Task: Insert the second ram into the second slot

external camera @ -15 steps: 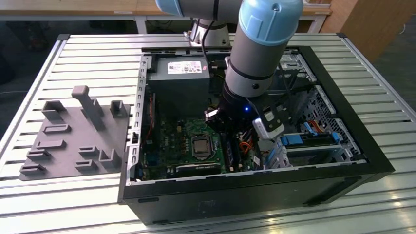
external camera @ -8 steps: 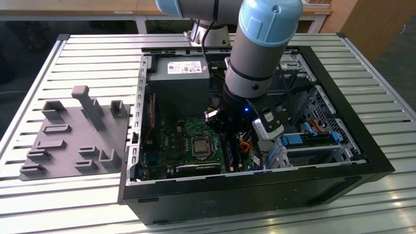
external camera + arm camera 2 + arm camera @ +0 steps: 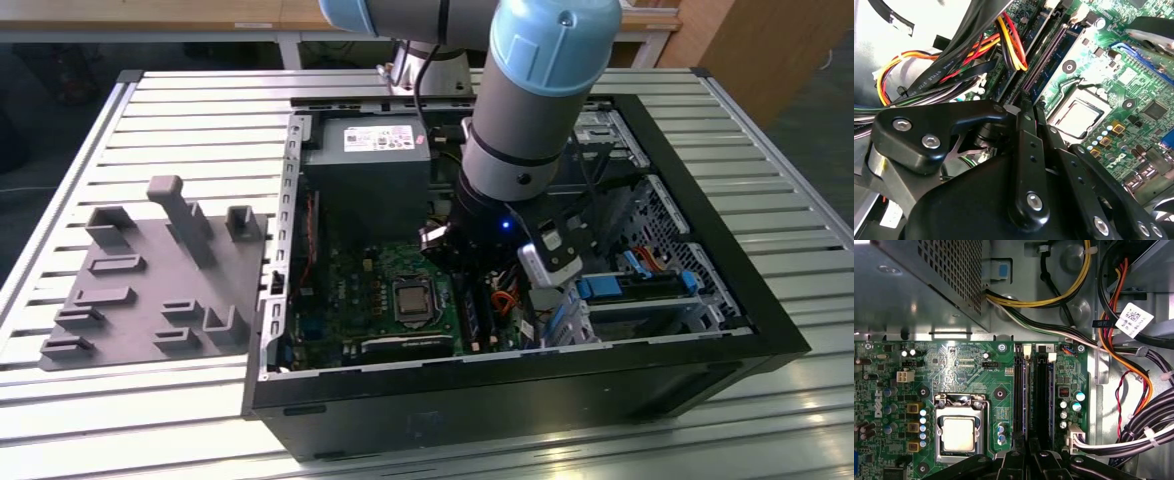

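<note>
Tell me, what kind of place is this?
Probably a robotics lab or test workshop. An opened computer case lies on a slatted metal table, a robot arm reaches down over its motherboard, and a grey fixture tray sits beside it.

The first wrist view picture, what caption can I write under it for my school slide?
Robot gripper poised over the memory slots on a green motherboard, beside the processor socket.

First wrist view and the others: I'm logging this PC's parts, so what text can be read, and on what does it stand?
White label on the power supply: print too small to read.
White hanging tag: a code pattern and print, too small to read.
Motherboard: a maker's logo, "DELL", at one edge and tiny white markings, one reading "FAN_CPU".
</note>
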`<state>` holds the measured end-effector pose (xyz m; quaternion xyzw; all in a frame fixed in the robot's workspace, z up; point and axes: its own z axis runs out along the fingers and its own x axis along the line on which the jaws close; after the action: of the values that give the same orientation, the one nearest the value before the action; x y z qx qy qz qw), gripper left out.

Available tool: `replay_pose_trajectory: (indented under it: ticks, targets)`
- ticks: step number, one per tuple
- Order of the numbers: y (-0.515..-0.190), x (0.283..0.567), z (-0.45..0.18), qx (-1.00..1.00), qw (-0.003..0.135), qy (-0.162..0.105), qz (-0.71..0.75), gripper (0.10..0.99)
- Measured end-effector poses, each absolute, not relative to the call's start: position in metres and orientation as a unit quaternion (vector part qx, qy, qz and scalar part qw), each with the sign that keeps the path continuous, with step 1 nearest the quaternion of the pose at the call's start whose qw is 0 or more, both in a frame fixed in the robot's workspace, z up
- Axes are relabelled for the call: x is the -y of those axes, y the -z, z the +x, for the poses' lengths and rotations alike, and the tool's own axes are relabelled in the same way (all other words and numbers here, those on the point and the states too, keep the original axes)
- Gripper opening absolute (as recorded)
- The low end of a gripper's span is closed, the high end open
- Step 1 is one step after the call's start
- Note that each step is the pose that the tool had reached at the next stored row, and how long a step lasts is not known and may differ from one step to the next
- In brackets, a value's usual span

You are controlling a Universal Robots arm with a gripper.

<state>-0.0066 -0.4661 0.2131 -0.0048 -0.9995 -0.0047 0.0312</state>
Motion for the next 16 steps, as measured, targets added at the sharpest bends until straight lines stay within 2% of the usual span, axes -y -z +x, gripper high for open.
replay_pose_trajectory:
  ticks: [16]
  targets:
    - [-0.2128, 0.4662, -0.0053, 0.999, 0.031, 0.005, -0.007, 0.137]
